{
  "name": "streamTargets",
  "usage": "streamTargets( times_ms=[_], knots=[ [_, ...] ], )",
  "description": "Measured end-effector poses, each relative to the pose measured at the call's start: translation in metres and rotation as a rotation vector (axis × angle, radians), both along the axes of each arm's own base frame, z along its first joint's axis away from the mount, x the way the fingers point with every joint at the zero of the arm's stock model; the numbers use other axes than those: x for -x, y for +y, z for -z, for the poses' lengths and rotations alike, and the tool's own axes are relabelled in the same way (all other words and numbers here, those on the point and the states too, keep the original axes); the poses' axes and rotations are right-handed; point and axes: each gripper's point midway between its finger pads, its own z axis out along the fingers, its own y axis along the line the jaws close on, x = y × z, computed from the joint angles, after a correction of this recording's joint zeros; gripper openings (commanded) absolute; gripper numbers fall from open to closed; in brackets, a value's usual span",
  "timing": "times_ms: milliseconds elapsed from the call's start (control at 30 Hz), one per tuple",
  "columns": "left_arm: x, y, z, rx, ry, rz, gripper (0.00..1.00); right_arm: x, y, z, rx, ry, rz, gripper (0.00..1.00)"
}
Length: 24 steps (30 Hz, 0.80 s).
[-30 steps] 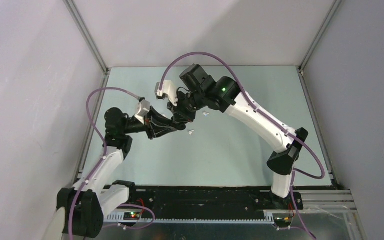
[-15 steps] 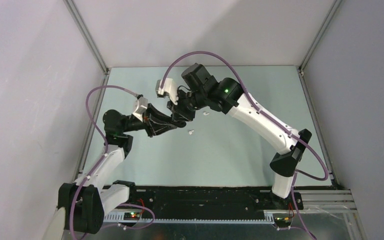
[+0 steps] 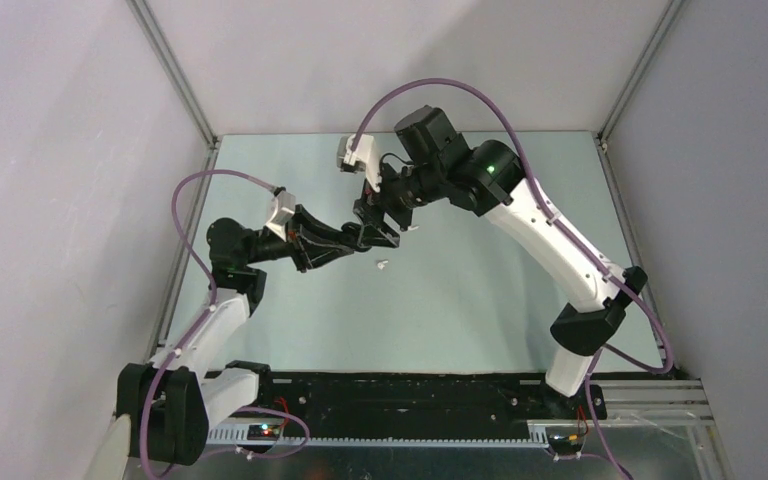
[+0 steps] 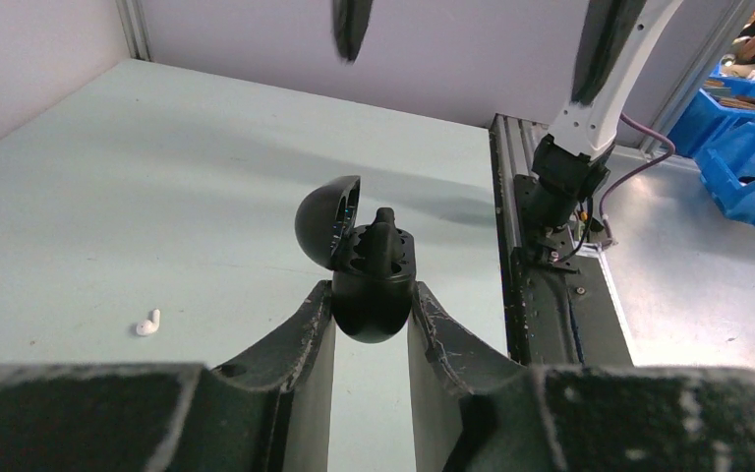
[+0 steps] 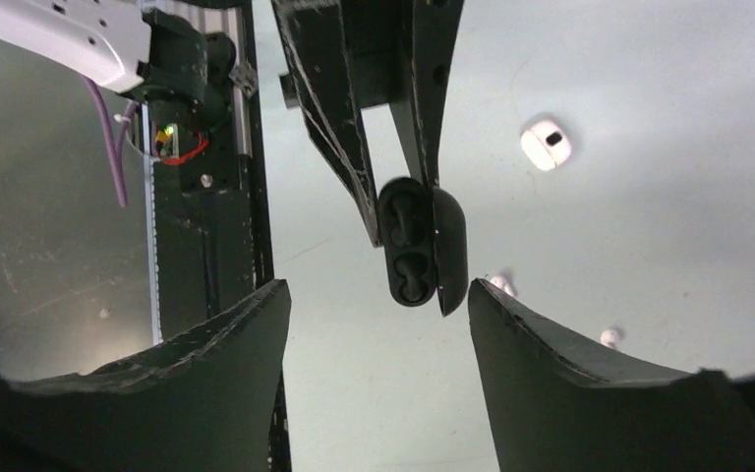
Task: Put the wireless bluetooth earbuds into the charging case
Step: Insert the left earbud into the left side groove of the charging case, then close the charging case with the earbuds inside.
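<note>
Gripping a black oval case (image 4: 373,313) whose lid stands swung open, the left pincer (image 4: 372,295) is closed tight on its lower half over the pale green tabletop (image 4: 108,197). The right pincer (image 5: 378,295) hovers directly above, jaws spread wide with nothing between them. The white charging case (image 5: 546,145) lies on the tabletop apart from both arms, with one white earbud (image 5: 500,285) and a second earbud (image 5: 609,337) loose nearby.
</note>
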Motion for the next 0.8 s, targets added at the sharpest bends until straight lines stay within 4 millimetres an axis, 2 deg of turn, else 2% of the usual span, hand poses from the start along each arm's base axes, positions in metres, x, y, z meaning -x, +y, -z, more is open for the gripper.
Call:
streamTargets(
  times_ms=[100, 133, 333, 467, 533, 667, 800],
  knots=[
    [0.0, 0.0, 0.0, 0.0, 0.0, 0.0, 0.0, -0.006, -0.004, 0.015, 0.029, 0.048, 0.023, 0.97],
    [0.0, 0.0, 0.0, 0.0, 0.001, 0.0, 0.0, -0.008, -0.006, 0.021, 0.04, 0.067, 0.029, 0.98],
    [-0.001, 0.0, 0.001, 0.0, 0.011, -0.005, 0.0, -0.023, -0.003, 0.053, 0.093, 0.16, 0.041, 0.99],
    [-0.009, 0.001, 0.001, 0.011, 0.038, -0.051, 0.0, -0.012, 0.004, 0.069, 0.127, 0.185, 0.001, 0.99],
    [-0.012, 0.001, 0.0, 0.021, 0.061, -0.071, 0.0, -0.008, 0.006, 0.073, 0.144, 0.163, -0.012, 0.99],
    [-0.02, 0.001, 0.003, 0.042, 0.147, -0.104, 0.0, -0.015, 0.005, 0.084, 0.181, 0.079, 0.027, 0.99],
    [-0.041, 0.003, 0.01, 0.077, 0.254, -0.189, 0.0, -0.025, -0.006, 0.094, 0.235, 0.019, 0.108, 0.99]
  ],
)
